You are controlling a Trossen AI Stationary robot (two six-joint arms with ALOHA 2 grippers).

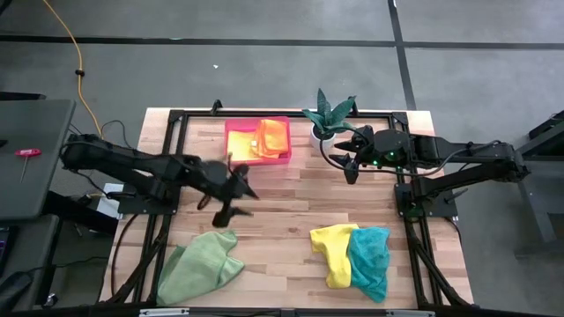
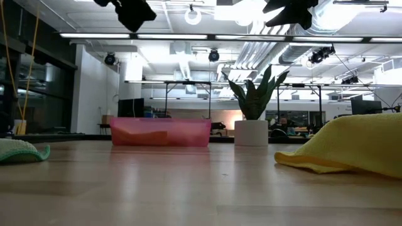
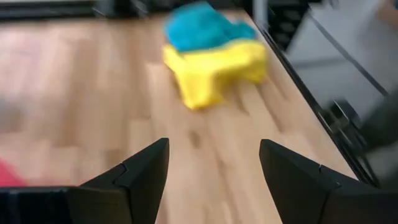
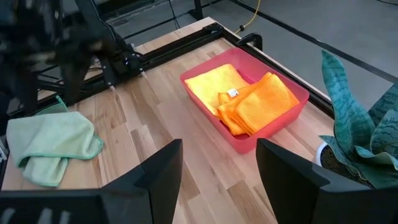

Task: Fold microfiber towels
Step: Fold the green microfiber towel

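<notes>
Two towels lie folded in the pink tray [image 1: 231, 132]: a yellow towel [image 4: 211, 82] and an orange towel [image 4: 261, 102]. Three remain loose on the desk [image 1: 291, 207]: green towel [image 1: 198, 264], second yellow towel [image 1: 335, 251], teal towel [image 1: 370, 260]. My left pincer [image 1: 231, 198] and right pincer [image 1: 348, 158] both gape empty

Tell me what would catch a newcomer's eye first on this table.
The pink tray at the far edge, holding a folded orange towel and yellow towel, beside a potted plant. Near the front, a crumpled yellow towel and teal towel lie together, and a light green towel sits below the open left gripper.
</notes>
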